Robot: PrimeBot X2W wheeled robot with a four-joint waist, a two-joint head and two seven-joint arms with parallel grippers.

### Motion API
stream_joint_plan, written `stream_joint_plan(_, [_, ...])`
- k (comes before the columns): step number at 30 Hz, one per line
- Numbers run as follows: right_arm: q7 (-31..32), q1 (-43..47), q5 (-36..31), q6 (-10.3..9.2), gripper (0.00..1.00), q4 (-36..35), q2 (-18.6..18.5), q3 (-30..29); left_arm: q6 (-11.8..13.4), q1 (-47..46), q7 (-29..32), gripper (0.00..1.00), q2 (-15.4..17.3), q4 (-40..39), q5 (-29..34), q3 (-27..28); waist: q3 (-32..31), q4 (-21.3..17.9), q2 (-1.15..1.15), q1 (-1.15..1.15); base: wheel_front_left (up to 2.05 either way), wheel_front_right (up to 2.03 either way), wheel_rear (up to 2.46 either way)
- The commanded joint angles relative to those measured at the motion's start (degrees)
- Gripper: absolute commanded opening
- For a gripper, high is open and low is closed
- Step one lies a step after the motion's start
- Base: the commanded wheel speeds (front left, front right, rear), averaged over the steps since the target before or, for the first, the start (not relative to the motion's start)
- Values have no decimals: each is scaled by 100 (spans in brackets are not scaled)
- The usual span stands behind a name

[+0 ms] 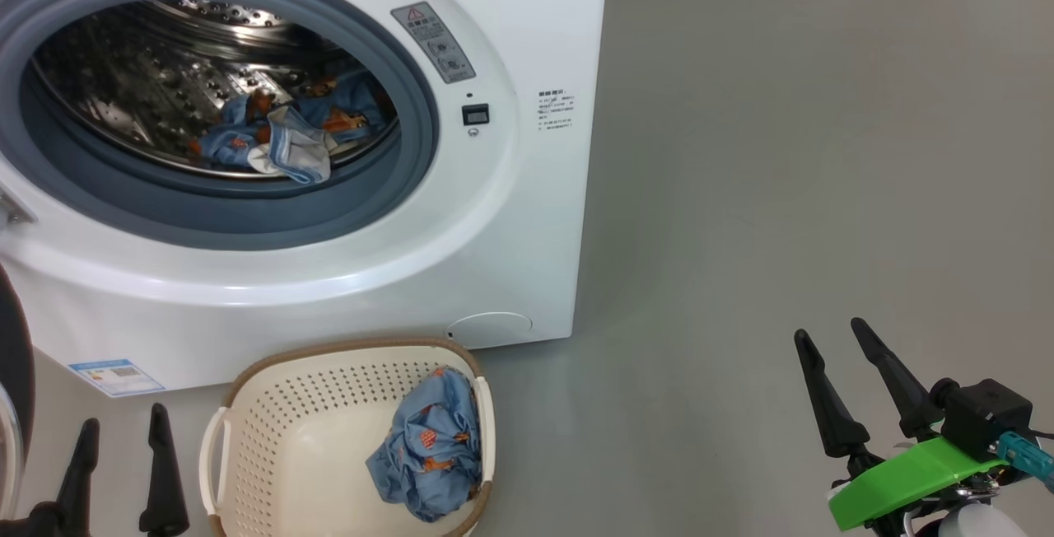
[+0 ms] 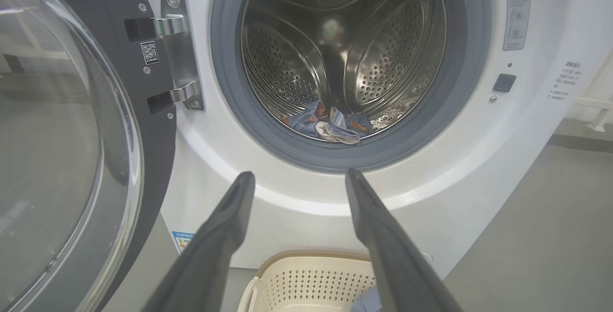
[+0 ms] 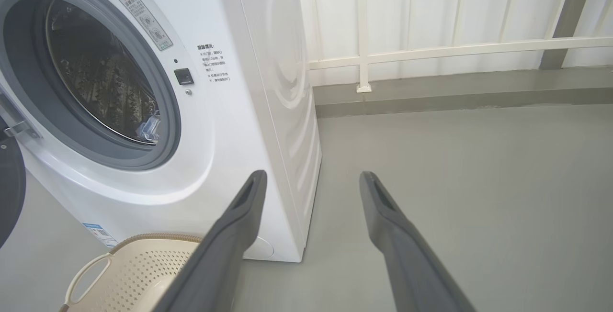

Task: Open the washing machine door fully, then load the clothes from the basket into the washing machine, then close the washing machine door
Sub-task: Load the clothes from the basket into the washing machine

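Just below the washing machine (image 1: 494, 216) mouth sits the basket (image 1: 272, 405) — probably for short lifts; left gripper (image 1: 123, 415) and right gripper (image 1: 829, 328) fingers spread wide, empty.

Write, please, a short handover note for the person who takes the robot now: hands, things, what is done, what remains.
Hands: left hand open, empty, low beside the basket; right hand open, empty, above the floor at the right.
Things: washing machine door swung open at the left; some clothes lie inside the washing machine; one blue garment lies in the basket.
Done: door opened, part loaded.
Left: load that garment, close the door.
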Motion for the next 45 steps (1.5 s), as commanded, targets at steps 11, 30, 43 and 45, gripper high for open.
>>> stream_joint_plan(11, [-47,-187,-37,25,100,-193,-28,76,3,-217,-30,100,171,-31,-46,164,247,-74,0,0,0,0,0])
stream_joint_plan(30, [-47,-1076,-333,25,100,-331,515,93,3,-1486,-30,100,552,1735,-824,-873,1702,-340,0,0,0,0,0])
stream_joint_plan(43, [-47,-1682,-486,25,100,-412,706,175,3,-2694,-30,100,927,2873,-1556,-2042,2725,-496,0,0,0,0,0])
stream_joint_plan(45, [-47,-1759,-508,25,100,-422,745,207,3,-2855,-30,100,981,3012,-1729,-2254,2871,-540,0,0,0,0,0])
